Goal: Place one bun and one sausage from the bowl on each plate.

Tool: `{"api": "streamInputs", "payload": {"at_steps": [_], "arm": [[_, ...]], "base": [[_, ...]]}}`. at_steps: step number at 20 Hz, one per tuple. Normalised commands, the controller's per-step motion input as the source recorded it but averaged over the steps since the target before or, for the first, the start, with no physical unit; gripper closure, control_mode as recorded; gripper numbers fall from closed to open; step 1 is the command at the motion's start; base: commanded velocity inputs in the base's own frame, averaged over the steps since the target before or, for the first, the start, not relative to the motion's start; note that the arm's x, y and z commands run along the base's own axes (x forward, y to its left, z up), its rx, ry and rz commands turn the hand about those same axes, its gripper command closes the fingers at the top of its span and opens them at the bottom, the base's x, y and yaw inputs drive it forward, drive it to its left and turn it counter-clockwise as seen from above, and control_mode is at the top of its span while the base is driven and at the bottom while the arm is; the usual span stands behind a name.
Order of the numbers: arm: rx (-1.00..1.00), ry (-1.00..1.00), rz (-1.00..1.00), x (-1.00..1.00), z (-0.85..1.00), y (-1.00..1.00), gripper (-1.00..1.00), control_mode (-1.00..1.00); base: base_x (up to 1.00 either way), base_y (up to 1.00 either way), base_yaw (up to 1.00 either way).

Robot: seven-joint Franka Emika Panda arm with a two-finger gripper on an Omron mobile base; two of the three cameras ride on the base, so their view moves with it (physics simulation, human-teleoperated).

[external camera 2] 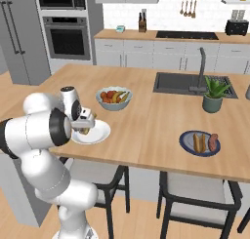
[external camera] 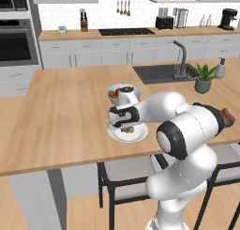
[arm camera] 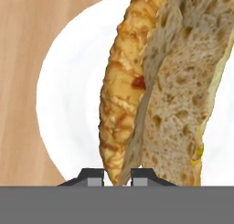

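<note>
Hand view: gripper clamped on the bun, dark tips pinching its lower edge, crusty side and crumb side both visible, hanging right above the white plate. Left base view has the same plate on the wooden counter, gripper low over it with a bit of bun poking out under the hand. Right base view: gripper over the white plate, near the counter's front edge, just in front of the pale fruit bowl. A blue plate further right already carries a bun and a sausage, by the look of it. I can't make out the wooden bowl from here.

Risks, as I judge it: the grip is on a thin edge only, so the bun could pivot or slip out before release. Dropped from this tilt it may land on edge and roll off toward the counter. Opening too low could drag the bun or nudge the plate toward the front edge. White plate appears to lack its sausage.
</note>
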Motion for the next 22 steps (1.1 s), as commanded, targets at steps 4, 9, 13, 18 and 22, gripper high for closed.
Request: {"api": "streamInputs", "payload": {"at_steps": [4,9,13,18,22], "arm": [[0.00,0.03,0.00,0.47,-0.38,0.08,1.00,-1.00],[0.00,0.05,0.00,0.21,-0.42,0.13,1.00,-1.00],[0.00,0.02,0.00,0.00,-0.29,0.03,-1.00,-1.00],[0.01,-0.01,0.00,-0.16,0.11,-0.04,-1.00,-1.00],[0.07,-0.09,0.00,-0.54,0.60,-0.02,-1.00,-1.00]], "base": [[0.00,0.00,0.00],[0.00,0.00,0.00],[0.00,0.00,0.00],[0.00,0.00,0.00],[0.00,0.00,0.00]]}}
